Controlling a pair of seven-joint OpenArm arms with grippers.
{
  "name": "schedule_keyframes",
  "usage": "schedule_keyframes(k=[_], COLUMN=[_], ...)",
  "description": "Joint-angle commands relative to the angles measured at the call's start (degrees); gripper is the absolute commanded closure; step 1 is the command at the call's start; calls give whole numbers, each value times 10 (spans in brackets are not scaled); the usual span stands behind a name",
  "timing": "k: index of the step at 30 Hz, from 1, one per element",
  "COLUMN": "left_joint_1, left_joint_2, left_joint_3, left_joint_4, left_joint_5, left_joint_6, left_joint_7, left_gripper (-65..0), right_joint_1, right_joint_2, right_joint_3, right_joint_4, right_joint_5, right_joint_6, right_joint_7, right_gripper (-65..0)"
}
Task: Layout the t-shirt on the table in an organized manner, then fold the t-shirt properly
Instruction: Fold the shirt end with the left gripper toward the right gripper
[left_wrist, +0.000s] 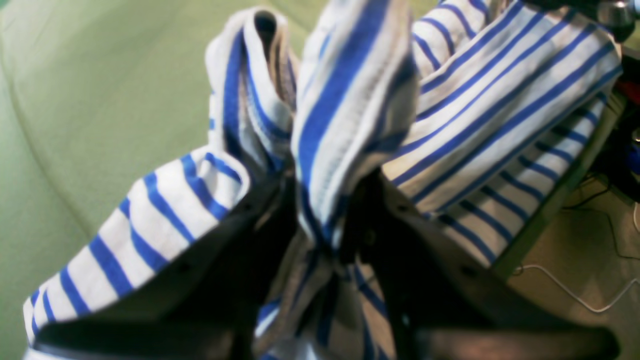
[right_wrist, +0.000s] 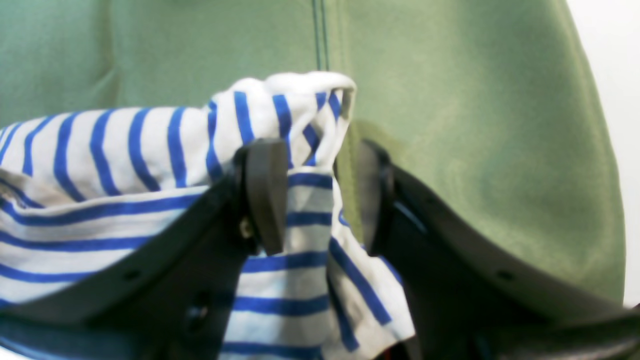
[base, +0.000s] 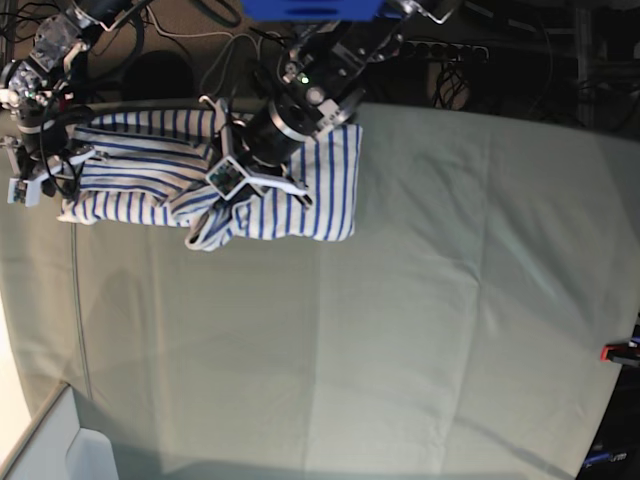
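The white t-shirt with blue stripes (base: 325, 185) lies bunched at the far left end of the table (base: 420, 310) in the base view. My left gripper (base: 232, 188) reaches down on its middle. In the left wrist view it (left_wrist: 322, 200) is shut on a raised fold of the t-shirt (left_wrist: 350, 100), with cloth standing up between the fingers. My right gripper (base: 42, 172) is at the shirt's left edge. In the right wrist view it (right_wrist: 320, 195) stands part open over the edge of the t-shirt (right_wrist: 280, 115). Small dark blue pieces show at the bottom right corner of the base view.
The table's far edge (left_wrist: 550, 210) runs just behind the shirt, with floor and cables (left_wrist: 575, 295) beyond it. A red clamp (base: 618, 352) sits at the right edge. Grey-green cloth stretches to the right and front of the shirt.
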Motion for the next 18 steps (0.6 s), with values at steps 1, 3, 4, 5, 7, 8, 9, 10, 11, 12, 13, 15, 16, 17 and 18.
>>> schedule_keyframes(k=[1, 3, 4, 5, 7, 8, 9, 10, 11, 12, 13, 15, 16, 17, 18], left_joint_1=[4, 5, 8, 9, 10, 11, 11, 11, 11, 11, 11, 11, 11, 11, 11], left_joint_2=[8, 8, 8, 8, 7, 5, -2, -9, -12, -15, -17, -25, -28, -34, -41], left_joint_3=[6, 7, 7, 7, 7, 7, 7, 9, 13, 20, 26, 29, 29, 26, 24], left_joint_4=[10, 10, 14, 16, 17, 18, 23, 32, 40, 52, 63, 91, 107, 124, 139], left_joint_5=[2, 4, 5, 5, 5, 3, 0, 0, -1, -1, -1, -1, -1, -1, -1], left_joint_6=[-2, -2, -2, -2, -3, -6, -7, -7, -7, -7, -7, -6, -5, -2, -2], left_joint_7=[-16, -16, -16, -16, -16, -16, -21, -21, -22, -22, -22, -22, -22, -21, -20], left_gripper=[-91, -115, -137, -169, -254, -295, -334, -367, -388, -400, -401, -398, -398, -397, -387], right_joint_1=[2, 2, 2, 2, 2, 3, 3, 3, 3, 3, 3, 3, 3, 3, 3], right_joint_2=[7, 7, 7, 7, 7, 7, 7, 7, 7, 7, 7, 7, 7, 7, 7], right_joint_3=[1, 1, 1, 1, 1, 1, 1, 1, 1, 1, 1, 1, 1, 1, 1], right_joint_4=[10, 10, 10, 10, 10, 10, 10, 10, 10, 10, 10, 10, 10, 10, 10], right_joint_5=[9, 9, 9, 9, 9, 9, 9, 9, 9, 9, 9, 9, 9, 9, 9], right_joint_6=[2, 2, 2, 2, 2, 2, 2, 2, 2, 2, 2, 2, 2, 2, 2], right_joint_7=[13, 13, 13, 13, 13, 13, 13, 13, 13, 13, 13, 13, 13, 13, 13], right_gripper=[-242, -243, -243, -243, -243, -243, -243, -244, -244, -244, -244, -244, -244, -244, -244])
